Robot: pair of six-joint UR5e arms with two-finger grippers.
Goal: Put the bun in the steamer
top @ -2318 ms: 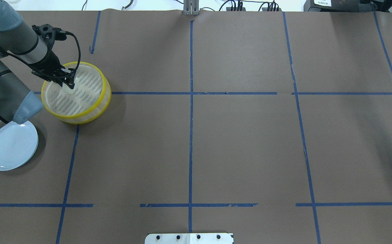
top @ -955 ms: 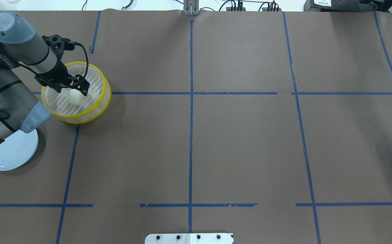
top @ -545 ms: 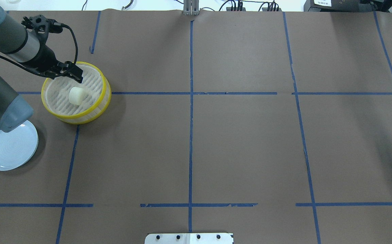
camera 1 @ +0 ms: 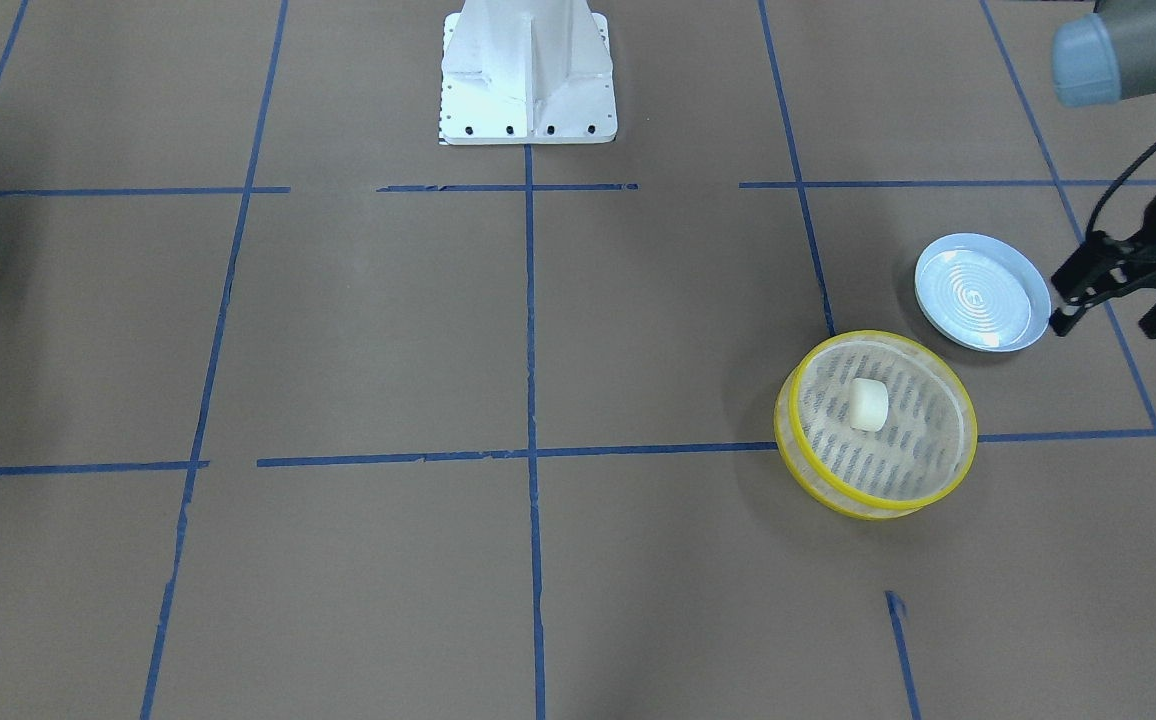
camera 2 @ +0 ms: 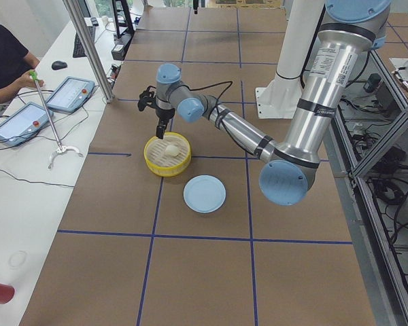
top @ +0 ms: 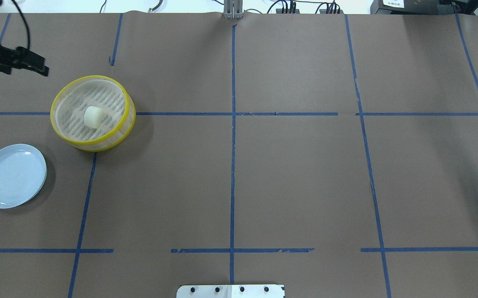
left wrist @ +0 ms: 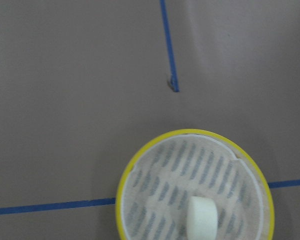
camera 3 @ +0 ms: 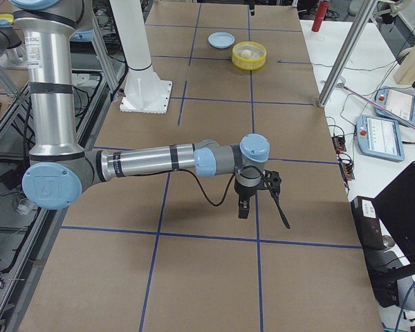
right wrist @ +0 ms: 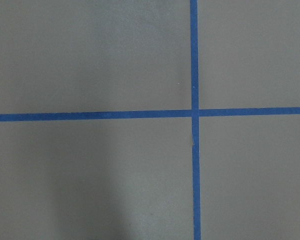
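The cream-white bun (top: 93, 116) lies free on the slatted bottom of the yellow-rimmed steamer (top: 128, 108). It also shows in the front view (camera 1: 867, 404) and at the lower edge of the left wrist view (left wrist: 202, 217), inside the steamer's rim (left wrist: 121, 185). My left gripper (top: 24, 68) is open and empty. It is raised and off to the far left of the steamer, and shows at the front view's right edge (camera 1: 1106, 318). My right gripper (camera 3: 242, 203) shows in the right side view and at the top edge of the left side view, far from the steamer, and I cannot tell its state.
A pale blue plate (top: 11, 176) lies bare on the table, near and to the left of the steamer, and shows in the front view (camera 1: 981, 292). Brown paper with blue tape lines (top: 233, 165) covers the table. The robot's white base (camera 1: 528, 70) stands at mid table edge.
My left gripper let go of the bun, which stays in the steamer. The gripper then opened, rose and drew back to the far left, uncovering the plate.
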